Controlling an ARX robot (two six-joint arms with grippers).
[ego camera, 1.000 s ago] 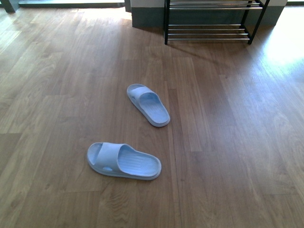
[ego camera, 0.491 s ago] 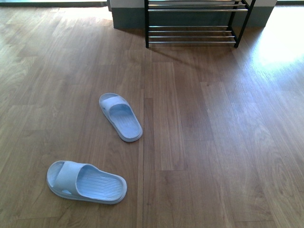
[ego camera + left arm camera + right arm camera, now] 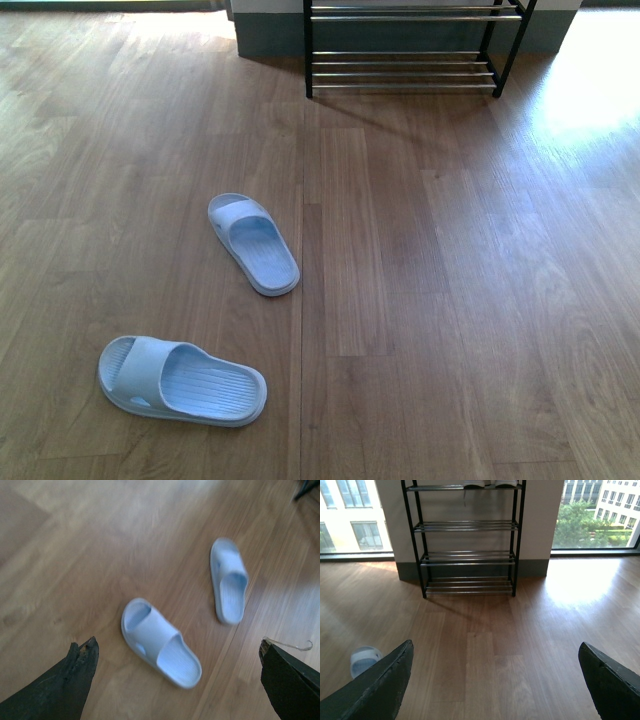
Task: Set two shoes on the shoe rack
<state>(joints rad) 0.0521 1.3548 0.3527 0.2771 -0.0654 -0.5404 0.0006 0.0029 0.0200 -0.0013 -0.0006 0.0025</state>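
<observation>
Front view: two light-blue slides sit sole-down on the wood floor (image 3: 450, 300), both left of centre.
- Near slide (image 3: 183, 381) is at near left and lies roughly crosswise, with its toe end left and heel right.
- Far slide (image 3: 254, 244) is further off and slightly right of it. Its toe points far-left and its heel near-right.
- The two are apart, not touching.
- Shoe rack (image 3: 400, 86) stands at the far edge, centre-right, well apart from both slides. From here we only see its lower tiers: black side frames and chrome bars.
- Sun patch (image 3: 600, 90) is on the floor at far right.

Left wrist view is blurred. We see both slides on the floor below the camera. Left jaws are spread wide and grip nothing, with one black finger (image 3: 60, 685) in each lower corner, clear of both slides.

Right wrist view shows the rack in full: four tiers against a wall section (image 3: 540, 525) between two windows. White-soled shoes (image 3: 474, 484) sit on the top tier, cropped by the frame edge, so we can't tell more about them. Right jaws are also wide apart and hold nothing. One slide shows as a blur at near left.
</observation>
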